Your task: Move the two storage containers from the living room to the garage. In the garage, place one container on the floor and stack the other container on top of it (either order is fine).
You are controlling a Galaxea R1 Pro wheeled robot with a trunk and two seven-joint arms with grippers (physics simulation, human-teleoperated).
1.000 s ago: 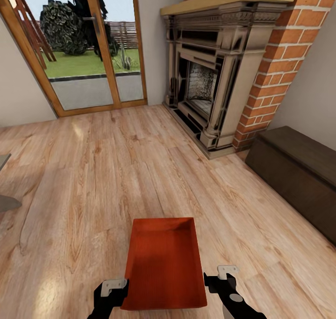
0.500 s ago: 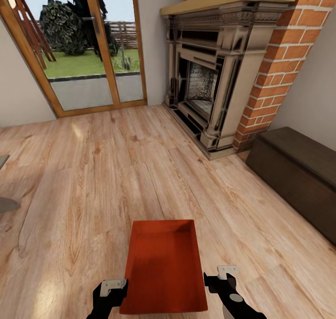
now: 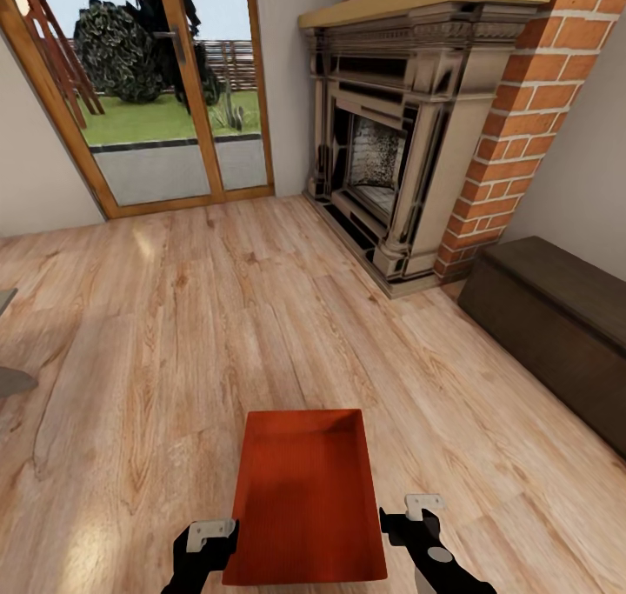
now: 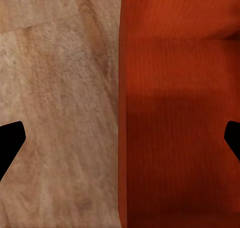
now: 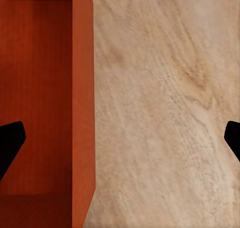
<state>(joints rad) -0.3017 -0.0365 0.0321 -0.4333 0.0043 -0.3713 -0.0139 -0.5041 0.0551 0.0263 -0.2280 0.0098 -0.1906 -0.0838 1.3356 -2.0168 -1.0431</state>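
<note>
One orange-red open-top storage container (image 3: 304,498) sits on the light wood-plank floor (image 3: 174,333) of the living room, right in front of me. My left gripper (image 3: 209,543) hangs open beside its left wall, and my right gripper (image 3: 416,517) hangs open beside its right wall. In the left wrist view the container (image 4: 175,113) has its wall edge running between the spread fingers of the left gripper (image 4: 120,140). In the right wrist view the container (image 5: 40,88) lies toward one finger of the right gripper (image 5: 120,140). Neither gripper holds anything. The garage is out of view.
A brick fireplace (image 3: 391,142) stands ahead on the right. A dark wooden bench (image 3: 556,324) runs along the right wall. Glass doors (image 3: 148,98) with wooden frames open onto a garden at the far left. A grey furniture edge (image 3: 9,377) pokes in at the left.
The whole picture has crept slightly downward, so the container sits a little closer to me. Both grippers stay open in the same places.
</note>
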